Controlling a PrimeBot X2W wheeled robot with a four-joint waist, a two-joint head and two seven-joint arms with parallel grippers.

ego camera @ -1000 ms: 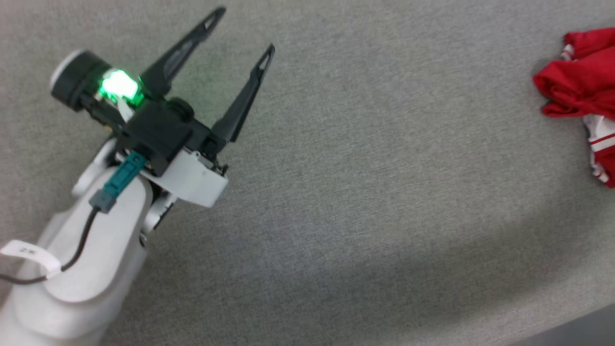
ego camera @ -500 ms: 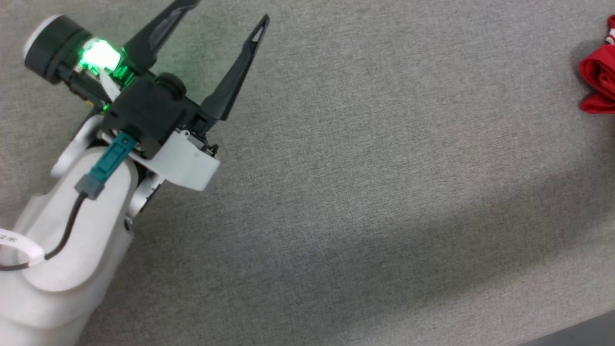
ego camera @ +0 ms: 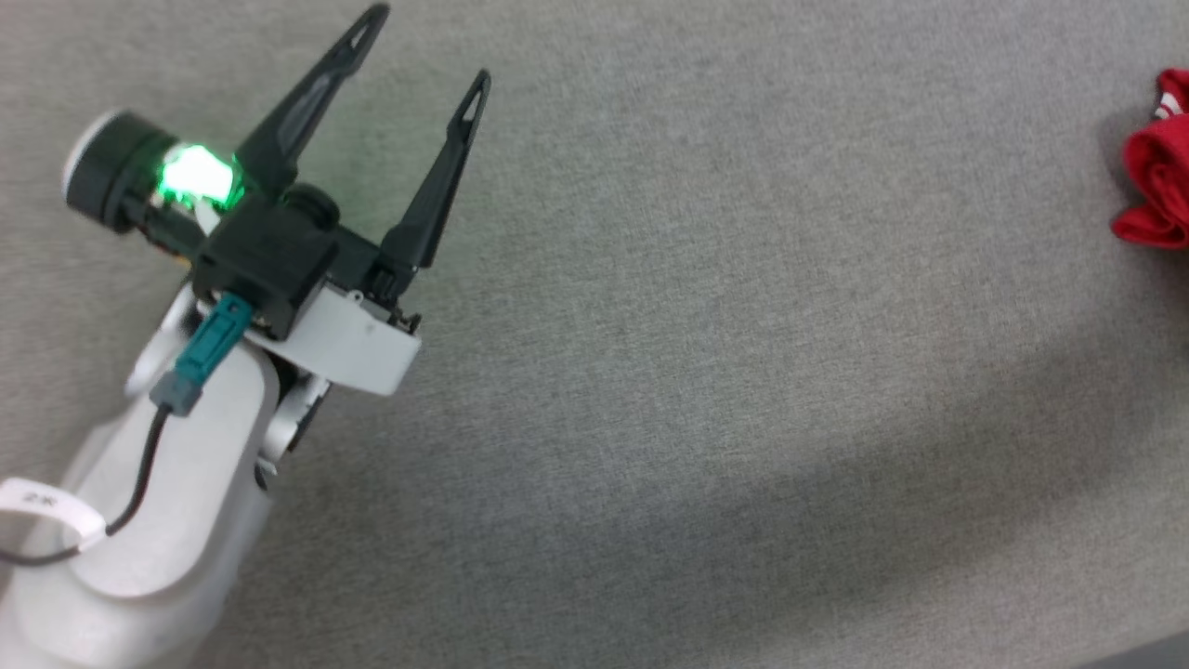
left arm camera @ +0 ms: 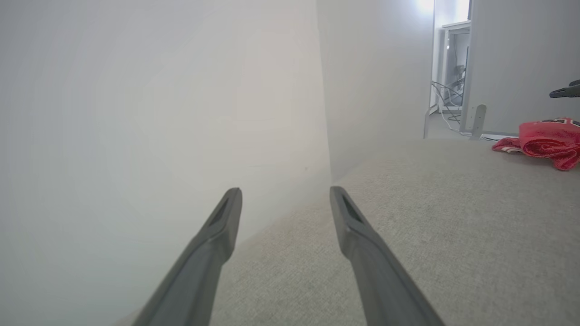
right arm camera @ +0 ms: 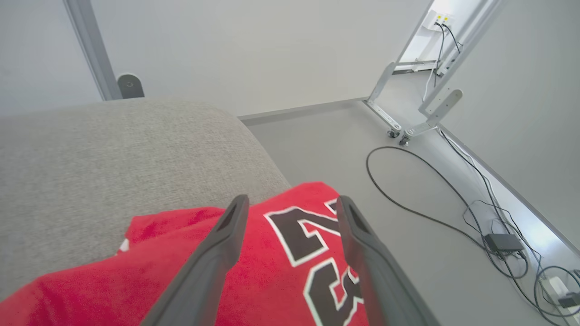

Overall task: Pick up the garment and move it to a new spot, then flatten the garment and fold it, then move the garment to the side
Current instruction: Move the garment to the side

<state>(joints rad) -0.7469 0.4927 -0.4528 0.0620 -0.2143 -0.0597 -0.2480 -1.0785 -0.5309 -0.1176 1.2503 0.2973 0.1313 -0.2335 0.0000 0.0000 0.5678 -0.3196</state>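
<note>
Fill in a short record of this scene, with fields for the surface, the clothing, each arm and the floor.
surface: grey fabric-topped table with a rounded corner
clothing: red garment with black white-edged letters, bunched near the table's corner
left arm: left gripper open, empty, far from the garment
right arm: right gripper open over the garment, contact unclear
below: grey floor with loose cables
</note>
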